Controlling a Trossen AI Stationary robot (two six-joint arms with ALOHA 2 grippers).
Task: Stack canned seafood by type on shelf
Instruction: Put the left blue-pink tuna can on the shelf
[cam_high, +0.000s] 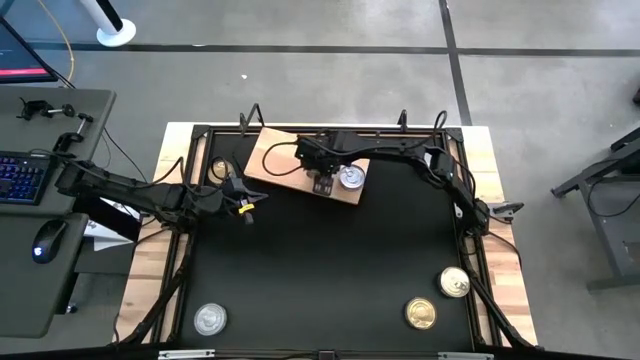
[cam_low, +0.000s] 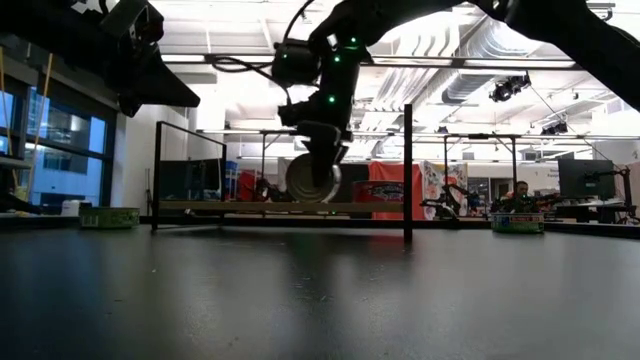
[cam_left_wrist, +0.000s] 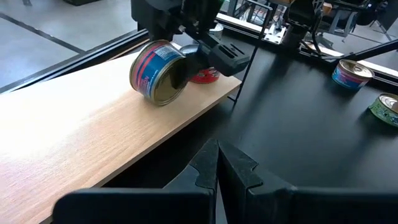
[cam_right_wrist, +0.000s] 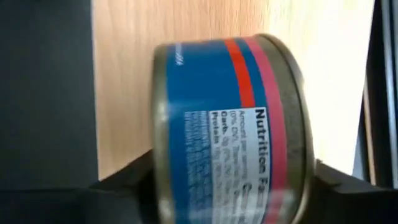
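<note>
Black table (cam_high: 330, 270), my arms reaching in from both sides. Shelf (cam_high: 275, 160) lies at the far edge. My right gripper (cam_left_wrist: 205, 59) is over its near end, fingers on either side of a blue-labelled tin (cam_left_wrist: 157, 71) tipped on edge. My left gripper (cam_left_wrist: 217, 165) waits beside the shelf, pinched together, empty. Other tins: silver (cam_high: 210, 318), two gold (cam_high: 421, 312) (cam_high: 454, 282) toward the near edge, a red-labelled one on the shelf, one at the far left by my left gripper.

Keyboard (cam_high: 18, 176) and, probably, mouse (cam_high: 46, 241) on side desk (cam_high: 40, 300).
</note>
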